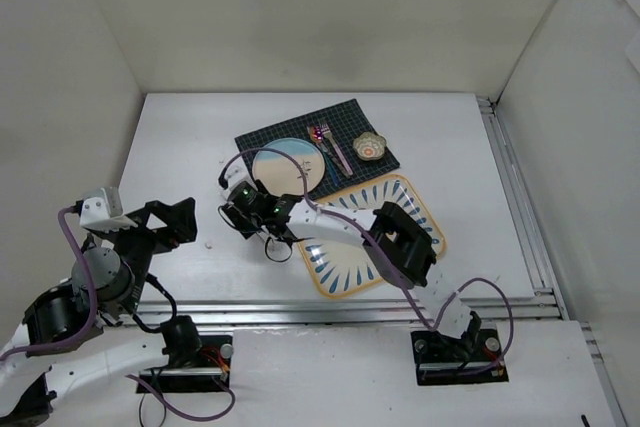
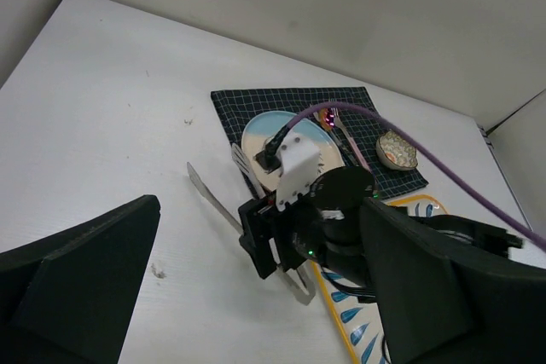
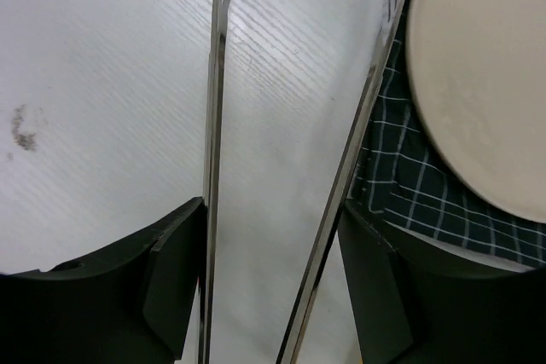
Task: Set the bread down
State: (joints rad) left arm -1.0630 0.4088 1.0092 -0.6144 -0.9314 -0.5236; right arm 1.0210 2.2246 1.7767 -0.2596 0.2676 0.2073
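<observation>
The bread does not show in any view. My right gripper reaches left across the table and has its fingers apart around a pair of metal tongs that lie flat, tips pointing away. In the right wrist view my right gripper has one finger against the outside of each tong arm, and the arms stay spread apart. A round pale plate on a dark checked placemat lies just right of the tongs and holds nothing. My left gripper is wide open and empty over bare table at the left.
A small flower-shaped dish and a fork lie on the placemat right of the plate. An oval tray with a yellow rim and blue leaf pattern lies under my right arm. White walls enclose the table.
</observation>
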